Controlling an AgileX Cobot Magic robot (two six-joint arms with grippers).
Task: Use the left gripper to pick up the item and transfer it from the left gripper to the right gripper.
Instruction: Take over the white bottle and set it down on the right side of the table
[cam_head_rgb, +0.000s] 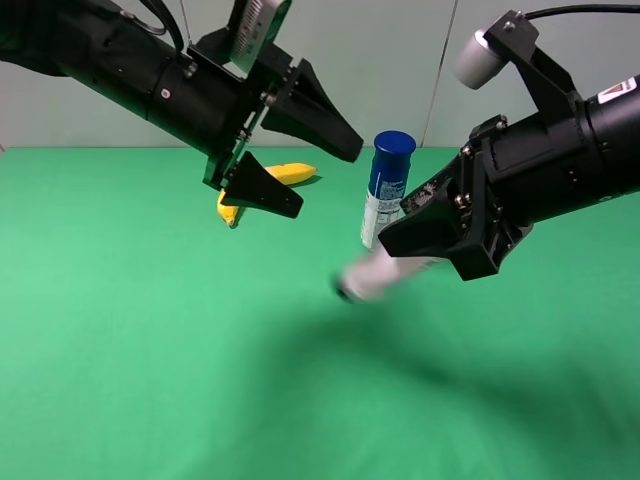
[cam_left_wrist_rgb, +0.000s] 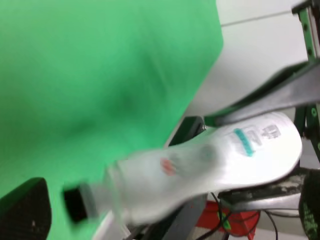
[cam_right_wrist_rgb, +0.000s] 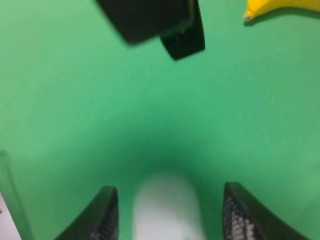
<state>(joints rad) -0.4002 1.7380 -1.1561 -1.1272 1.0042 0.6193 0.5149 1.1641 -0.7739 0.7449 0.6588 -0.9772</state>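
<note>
Left tool (cam_head_rgb: 328, 180): raised at the left, fingers spread wide, nothing between them, well apart from the bottle
Banana (cam_head_rgb: 290, 173): lies on the green tabletop (cam_head_rgb: 150, 350) behind the left tool, partly covered by its lower finger
Bottle (cam_head_rgb: 372, 277): in the air above the tabletop near the middle, just in front of the can; broad end in at the right tool, black cap (cam_left_wrist_rgb: 75, 202) pointing away from it; smeared in every view
Can (cam_head_rgb: 392, 165): blue-capped, upright behind the bottle, its foot hidden
Right tool (cam_head_rgb: 420, 258): reaches in from the right, one finger (cam_right_wrist_rgb: 107, 215) on each side of the bottle's broad end; the right wrist view shows a gap on both sides, but it pinches the bottle rather than only bracketing it
Handling: probably light, thin-walled plastic that gives when squeezed; smooth and rounded, so likely to swivel or slip between hard fingers; the waist looks the safest hold, since the wider parts either side would stop it sliding out; a hold on the broad end alone leaves the cap end free to swing
Risk: the left tool is not touching it, so a loose hold would mean a drop to the tabletop
Hard to make out: the contact between fingers and bottle; the print on the label (cam_left_wrist_rgb: 245, 140); the cap, only a dark smudge in the left wrist view; the bottle's near end, cut off at the edge of the right wrist view
</note>
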